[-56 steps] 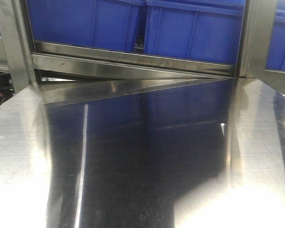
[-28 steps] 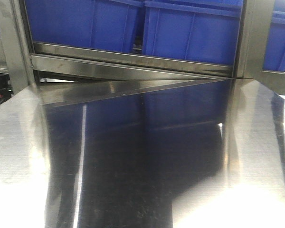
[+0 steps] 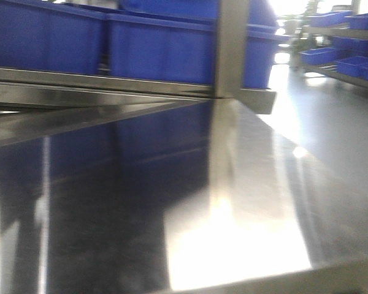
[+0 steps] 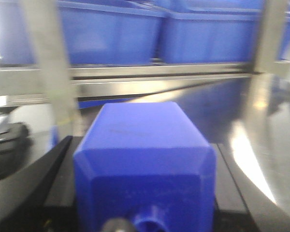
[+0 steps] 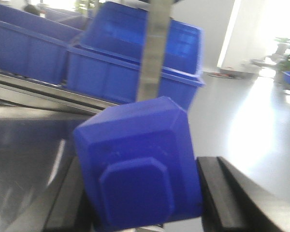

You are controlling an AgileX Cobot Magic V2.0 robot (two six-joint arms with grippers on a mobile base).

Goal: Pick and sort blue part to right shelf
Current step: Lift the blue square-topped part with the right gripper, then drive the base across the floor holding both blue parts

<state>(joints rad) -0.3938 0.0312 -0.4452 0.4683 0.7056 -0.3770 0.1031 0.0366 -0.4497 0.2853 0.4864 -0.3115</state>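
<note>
Left claw (image 4: 144, 203): black fingers (image 4: 53, 193) pressed against both sides of a blue part (image 4: 142, 140), with the part's round stub facing the camera. Right claw (image 5: 145, 208): pinching a second part (image 5: 135, 154), which is tilted and shows a raised eight-sided face. Steel table (image 3: 264, 202) lies beyond both. Far side: shelf rail (image 3: 110, 82) carrying blue bins (image 3: 159, 46), with an upright post (image 3: 230, 49) near its right end. Farther right, across the grey floor (image 3: 343, 122), racks (image 3: 349, 61) with more bins. All views blurred.
</note>
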